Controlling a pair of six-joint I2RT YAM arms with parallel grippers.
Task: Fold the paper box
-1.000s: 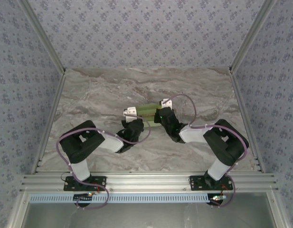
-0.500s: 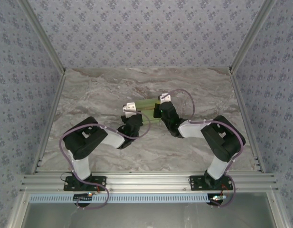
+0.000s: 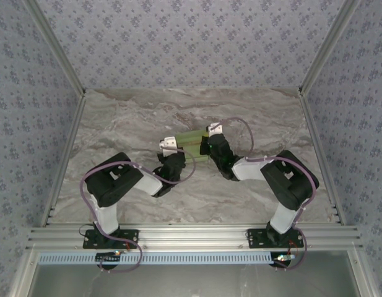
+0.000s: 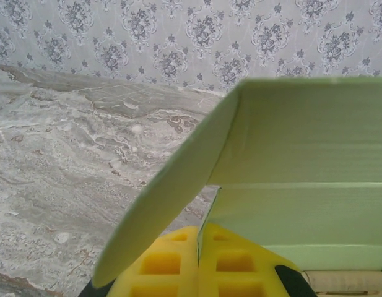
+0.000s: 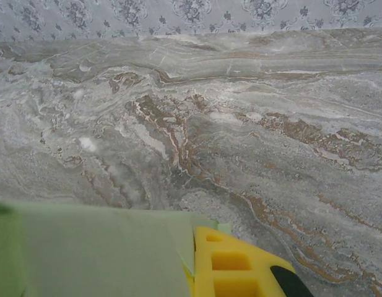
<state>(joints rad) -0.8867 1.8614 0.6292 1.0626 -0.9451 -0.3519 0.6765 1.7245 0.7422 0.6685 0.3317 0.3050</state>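
The paper box (image 3: 193, 142) is pale green card, held above the marble table between my two grippers. My left gripper (image 3: 177, 153) grips its left end. In the left wrist view the yellow pads (image 4: 161, 263) of that gripper (image 4: 201, 234) are shut on a thin card edge. A broad creased panel of the paper box (image 4: 302, 154) rises to the right, and a flap (image 4: 172, 201) curls over to the left. My right gripper (image 3: 207, 146) holds the right end. In the right wrist view, that gripper (image 5: 194, 250) is shut on the card (image 5: 98, 253), which hides one finger.
The marble table (image 3: 129, 124) spreads all round the box, bounded by patterned walls (image 3: 191, 43) at the back and both sides. A metal rail (image 3: 191, 235) runs along the near edge by the arm bases. A thin tan stick (image 4: 345, 281) shows at the lower right of the left wrist view.
Both grippers have carried the box a little farther from the bases. The right arm's elbow has drawn in to the left. Both grips are unchanged.
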